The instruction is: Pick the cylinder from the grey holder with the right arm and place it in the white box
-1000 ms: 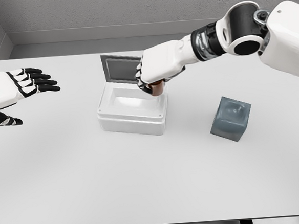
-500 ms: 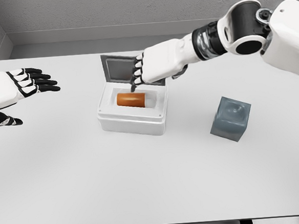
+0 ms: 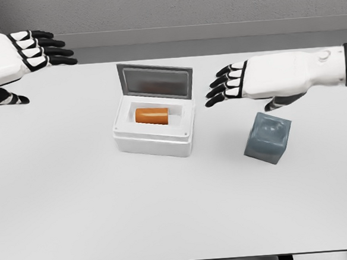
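- With the orange cylinder (image 3: 152, 115) lying on its side inside the white box (image 3: 154, 137), the job looks done; the remaining step is a clean retreat.
- Far to the box's left, the left hand (image 3: 14, 61) hovers, fingers spread, holding nothing.
- The box is smooth, rounded plastic, its grey-paned lid (image 3: 154, 81) upright.
- The right hand (image 3: 250, 83) hangs just right of the box, fingers extended, empty; withdraw clear of that lid.
- Below this hand sits the glossy grey holder (image 3: 267, 137), a dimpled cube.

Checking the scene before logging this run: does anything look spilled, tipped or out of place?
Nothing stands out. The orange cylinder lies on its side inside the white box, lid up; the grey holder sits apart.
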Controlling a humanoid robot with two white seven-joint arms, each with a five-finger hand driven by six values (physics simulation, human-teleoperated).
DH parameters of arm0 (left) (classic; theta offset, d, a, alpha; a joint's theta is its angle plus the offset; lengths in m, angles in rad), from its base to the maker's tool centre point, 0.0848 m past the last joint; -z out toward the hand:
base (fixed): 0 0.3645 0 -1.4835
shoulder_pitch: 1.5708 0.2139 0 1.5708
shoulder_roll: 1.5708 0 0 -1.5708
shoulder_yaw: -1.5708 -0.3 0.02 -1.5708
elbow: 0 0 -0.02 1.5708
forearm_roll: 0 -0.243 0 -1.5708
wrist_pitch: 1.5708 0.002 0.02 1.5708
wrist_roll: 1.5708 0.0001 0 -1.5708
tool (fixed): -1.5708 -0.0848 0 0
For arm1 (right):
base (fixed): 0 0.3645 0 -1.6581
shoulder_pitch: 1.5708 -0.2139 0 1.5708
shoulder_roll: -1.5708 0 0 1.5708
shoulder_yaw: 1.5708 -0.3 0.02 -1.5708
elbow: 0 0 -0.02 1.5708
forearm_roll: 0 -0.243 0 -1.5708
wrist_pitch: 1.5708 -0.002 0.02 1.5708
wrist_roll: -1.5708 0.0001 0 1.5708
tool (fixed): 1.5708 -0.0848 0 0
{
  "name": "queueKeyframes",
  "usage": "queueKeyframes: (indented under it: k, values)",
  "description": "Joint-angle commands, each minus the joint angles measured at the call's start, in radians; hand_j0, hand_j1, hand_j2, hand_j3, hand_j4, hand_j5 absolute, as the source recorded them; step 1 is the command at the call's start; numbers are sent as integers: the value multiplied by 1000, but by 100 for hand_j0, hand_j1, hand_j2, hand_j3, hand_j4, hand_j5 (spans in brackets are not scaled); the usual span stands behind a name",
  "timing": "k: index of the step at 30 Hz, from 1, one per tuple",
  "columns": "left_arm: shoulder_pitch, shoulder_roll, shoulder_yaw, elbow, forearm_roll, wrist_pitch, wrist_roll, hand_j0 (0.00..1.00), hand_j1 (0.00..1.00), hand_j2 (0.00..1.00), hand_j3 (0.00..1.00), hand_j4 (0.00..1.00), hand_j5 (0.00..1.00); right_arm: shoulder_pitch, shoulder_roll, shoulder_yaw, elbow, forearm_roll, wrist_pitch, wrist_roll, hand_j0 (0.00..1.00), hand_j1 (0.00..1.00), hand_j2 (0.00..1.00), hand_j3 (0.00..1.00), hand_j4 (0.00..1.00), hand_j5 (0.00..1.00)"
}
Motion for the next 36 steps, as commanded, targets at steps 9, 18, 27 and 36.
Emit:
queueKeyframes:
  k: [9,18,27,36]
  values:
    - [-261,-325,-287,219,-98,0,-168,100,100,100,100,100,100,514,77,-575,119,-294,4,0,100,100,100,100,100,100]
    - [-393,-497,-362,428,-201,27,-175,100,100,100,100,100,100,634,196,-629,127,-290,4,0,100,100,100,100,100,100]
    - [-412,-575,-363,549,-337,25,-175,100,100,100,100,100,100,656,196,-640,126,-290,4,0,100,100,100,100,100,100]
    - [-430,-589,-376,629,-469,24,-175,100,100,100,100,100,100,660,200,-640,126,-290,4,0,100,100,100,100,100,100]
